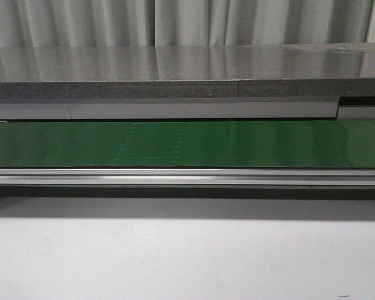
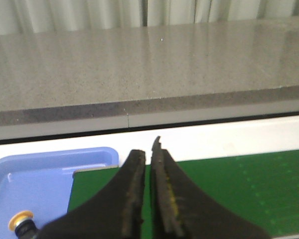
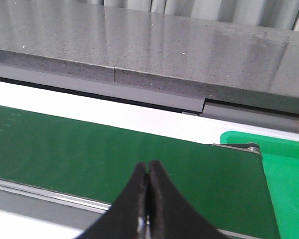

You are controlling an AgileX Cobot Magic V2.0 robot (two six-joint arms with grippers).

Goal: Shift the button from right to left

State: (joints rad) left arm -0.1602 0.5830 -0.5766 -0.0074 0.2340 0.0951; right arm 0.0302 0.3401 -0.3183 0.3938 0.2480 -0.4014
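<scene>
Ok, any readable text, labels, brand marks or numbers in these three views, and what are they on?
None: no words, numbers or logos show in any view.
Green belt: only faint dotted marks, no characters.
Blue tray: plain.
Button: yellow head, no marking visible.
Left gripper, right gripper: bare black fingers.
</scene>
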